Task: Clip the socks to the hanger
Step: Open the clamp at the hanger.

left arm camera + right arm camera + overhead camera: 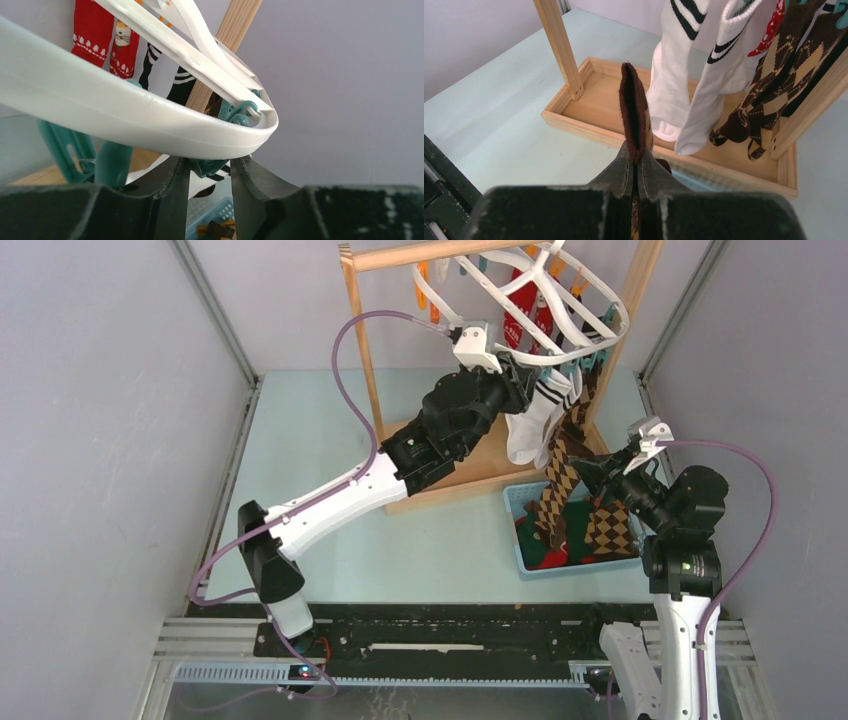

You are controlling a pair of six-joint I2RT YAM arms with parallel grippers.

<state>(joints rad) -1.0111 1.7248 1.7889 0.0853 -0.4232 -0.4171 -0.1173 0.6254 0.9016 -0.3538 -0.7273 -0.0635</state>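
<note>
Left gripper [210,180]: black two-finger unit raised under the near rim of the white plastic oval hanger [125,115]. Its jaws stand part-way apart with a dangling teal plastic clip [220,169] between them; whether they press the clip cannot be told. Right gripper [636,160]: jaws together, clamped on a brown-and-tan argyle fabric sock [634,115]. The sock's dark brown edge stands up from the fingertips in the wrist view, and the rest drapes down toward the basket in the top view. Hanger: tilted, hung from the top bar of a light wooden rack [365,350]. White socks with black stripes [540,410] and a pair of brown argyle socks [774,85] hang from its near side; red socks with white pattern [92,30] and black socks with white stripes [182,85] hang further back. Rack base: shallow wooden tray [589,107] below the hung socks. Light blue plastic basket [510,520]: just beside the tray on a pale green table [320,440], holding red, green and argyle socks.
</note>
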